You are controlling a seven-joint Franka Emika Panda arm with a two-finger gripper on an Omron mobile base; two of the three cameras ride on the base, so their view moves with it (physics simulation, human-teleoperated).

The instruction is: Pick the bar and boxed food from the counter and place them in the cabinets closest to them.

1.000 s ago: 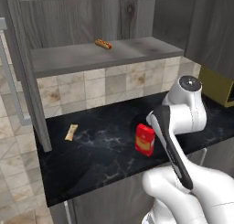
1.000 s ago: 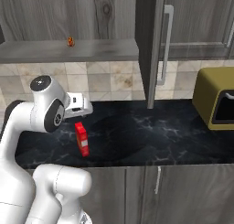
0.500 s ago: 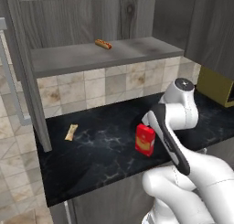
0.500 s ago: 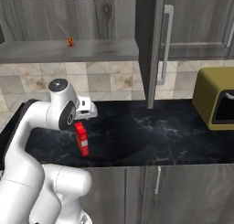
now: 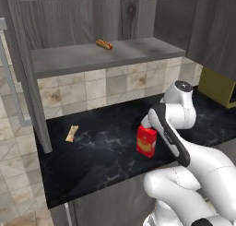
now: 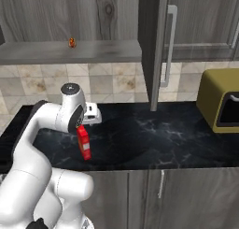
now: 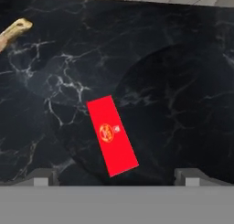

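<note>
The boxed food (image 5: 146, 142), upright near the table's (image 5: 101, 146) front edge below the spread, empty tool (image 7: 116, 175), was judged light, stiff and best pinched across its narrow sides.

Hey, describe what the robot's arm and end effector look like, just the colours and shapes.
The arm is glossy white, built of rounded, bulbous segments with dark bands at the joints and a grey cap on the round joint at its top. No cables show. The end effector has two small grey, blocky fingertips; its white body juts out beside the top joint in the right base view.
</note>
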